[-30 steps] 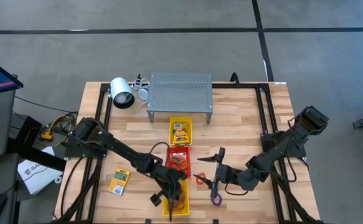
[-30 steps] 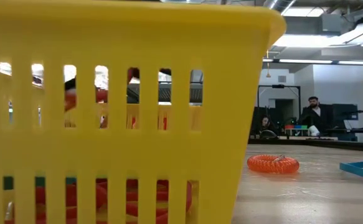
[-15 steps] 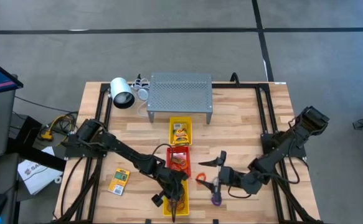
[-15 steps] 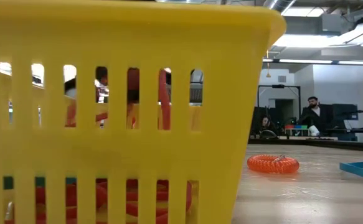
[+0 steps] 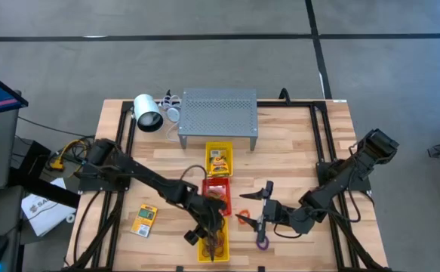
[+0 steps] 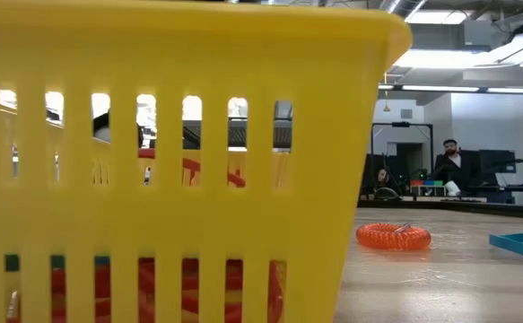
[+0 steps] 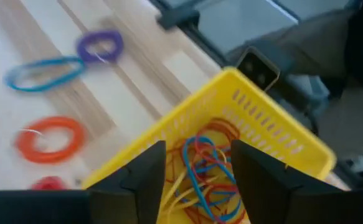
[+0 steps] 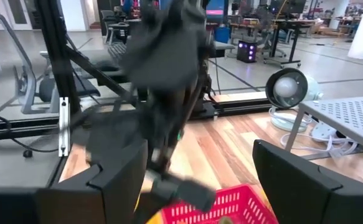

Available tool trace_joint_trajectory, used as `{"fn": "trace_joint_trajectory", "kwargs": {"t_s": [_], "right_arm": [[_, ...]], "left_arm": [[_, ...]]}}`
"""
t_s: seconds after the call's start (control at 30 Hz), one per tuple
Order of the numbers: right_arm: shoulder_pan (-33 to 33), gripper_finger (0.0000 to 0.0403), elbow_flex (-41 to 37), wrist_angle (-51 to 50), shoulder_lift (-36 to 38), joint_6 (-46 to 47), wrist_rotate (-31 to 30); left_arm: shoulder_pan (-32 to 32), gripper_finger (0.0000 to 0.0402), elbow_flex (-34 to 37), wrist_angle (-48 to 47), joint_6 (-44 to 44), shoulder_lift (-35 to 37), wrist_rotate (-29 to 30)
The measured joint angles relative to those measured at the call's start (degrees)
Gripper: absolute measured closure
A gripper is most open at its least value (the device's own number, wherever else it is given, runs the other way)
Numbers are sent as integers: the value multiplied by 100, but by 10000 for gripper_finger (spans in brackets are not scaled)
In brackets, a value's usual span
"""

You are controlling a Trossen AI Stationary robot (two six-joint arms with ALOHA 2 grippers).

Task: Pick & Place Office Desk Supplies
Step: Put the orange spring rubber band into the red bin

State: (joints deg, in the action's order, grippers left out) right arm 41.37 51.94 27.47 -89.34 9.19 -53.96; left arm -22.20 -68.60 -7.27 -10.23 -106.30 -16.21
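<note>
The left tool [image 7: 195, 171] has opened above the yellow tray [image 7: 274, 134].

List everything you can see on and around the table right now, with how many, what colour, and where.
Slotted plastic trays: two yellow, one red, in a row down the table's middle.
Rubber-band loops: tangled red, blue and yellow, inside the nearest yellow tray.
Loose rings: purple, orange, on the wood right of the trays.
Printed card packet: one, yellow-orange, left of the trays.
Perforated metal shelf: one, grey, far edge.
Cylindrical lamp: one, white, beside the shelf.
Left gripper: over the nearest yellow tray, jaws open.
Right gripper: near the loose rings, jaws open.
</note>
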Motion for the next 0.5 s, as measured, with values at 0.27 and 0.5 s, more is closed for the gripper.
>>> {"fn": "trace_joint_trajectory", "kwargs": {"t_s": [0.27, 0.5], "right_arm": [[-388, 117, 0, -31, 0, -59, 9], [-782, 117, 0, -64, 0, -55, 698]], "left_arm": [[42, 202, 2, -114, 26, 922, 12], [78, 209, 183, -1066, -28, 1791, 41]]}}
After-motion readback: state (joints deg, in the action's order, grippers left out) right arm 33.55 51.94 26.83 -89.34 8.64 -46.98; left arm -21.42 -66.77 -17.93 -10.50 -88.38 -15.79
